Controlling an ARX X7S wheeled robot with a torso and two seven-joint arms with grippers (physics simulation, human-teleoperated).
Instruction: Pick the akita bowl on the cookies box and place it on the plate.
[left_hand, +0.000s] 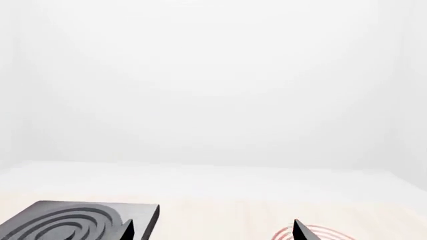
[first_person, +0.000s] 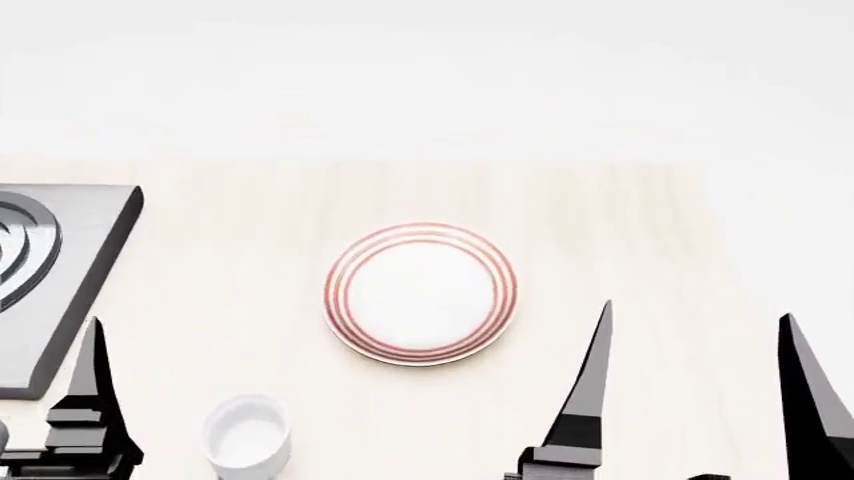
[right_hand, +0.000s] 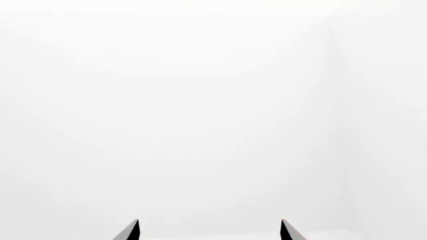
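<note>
Centrally plate (first_person: 420, 292) — ahead of right gripper (first_person: 701, 345) fingers, apart.

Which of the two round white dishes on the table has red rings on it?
The plate in the middle of the table; the small cup near the left end effector is plain white and deeper.

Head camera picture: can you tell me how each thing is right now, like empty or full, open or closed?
plate: empty, flat on the table.
white cup: upright, looks empty.
stove burner plate: bare, nothing on it.
right gripper: open, holding nothing.
left gripper: open, holding nothing.
Akita bowl and cookies box: not in view.
</note>
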